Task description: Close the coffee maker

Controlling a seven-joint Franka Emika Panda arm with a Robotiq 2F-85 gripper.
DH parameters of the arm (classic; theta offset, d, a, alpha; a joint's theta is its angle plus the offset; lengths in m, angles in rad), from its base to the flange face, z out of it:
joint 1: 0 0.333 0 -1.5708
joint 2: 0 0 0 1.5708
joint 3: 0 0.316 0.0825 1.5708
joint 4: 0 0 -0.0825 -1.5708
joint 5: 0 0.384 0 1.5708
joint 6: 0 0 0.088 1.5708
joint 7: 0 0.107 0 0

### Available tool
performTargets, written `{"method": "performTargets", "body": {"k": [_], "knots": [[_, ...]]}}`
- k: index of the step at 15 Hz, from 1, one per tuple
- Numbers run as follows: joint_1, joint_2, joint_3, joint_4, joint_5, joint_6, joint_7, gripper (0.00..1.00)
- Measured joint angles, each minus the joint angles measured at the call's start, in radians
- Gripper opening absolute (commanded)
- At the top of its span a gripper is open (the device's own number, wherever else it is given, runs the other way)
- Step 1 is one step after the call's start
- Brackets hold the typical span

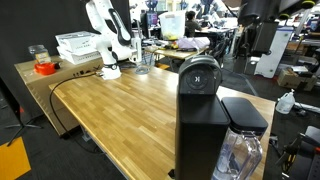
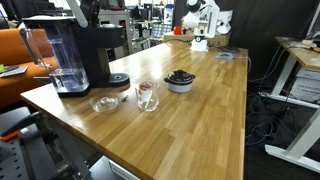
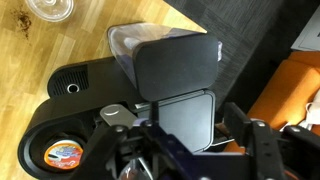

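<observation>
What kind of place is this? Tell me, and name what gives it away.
Most likely a robotics lab or workshop: a white robot arm stands at the far end of the wooden table, cluttered workbenches fill the background, and loose cables hang under a desk.

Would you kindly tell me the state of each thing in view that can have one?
coffee maker: hinged top raised, not yet closed.
water tank: seated on the machine, black cap on.
gripper: open, holding nothing.
glass: upright.
bowl: upright, something dark inside.
</observation>
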Motion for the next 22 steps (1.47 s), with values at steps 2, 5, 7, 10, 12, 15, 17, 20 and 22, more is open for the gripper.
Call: {"method": "performTargets", "body": {"k": [2,5,7,10,12,15,17,20,22], "knots": [[0.000,-0.004,0.000,0.000,0.001,0.000,0.000,0.24],[0.000,-0.016,0.000,0.000,0.001,0.000,0.000,0.02],[0.001,-0.020,0.000,0.000,0.002,0.000,0.000,0.00],[0.003,-0.020,0.001,0.000,0.004,0.000,-0.001,0.00],[0.007,-0.018,0.002,0.000,0.007,0.000,-0.002,0.00],[0.019,-0.009,0.003,0.000,0.021,0.000,-0.008,0.00],[0.028,-0.002,0.005,0.000,0.026,0.000,-0.013,0.00],[0.037,0.009,0.018,0.009,0.027,0.000,-0.019,0.00],[0.040,0.021,0.025,0.025,0.027,0.000,-0.022,0.00]]}}
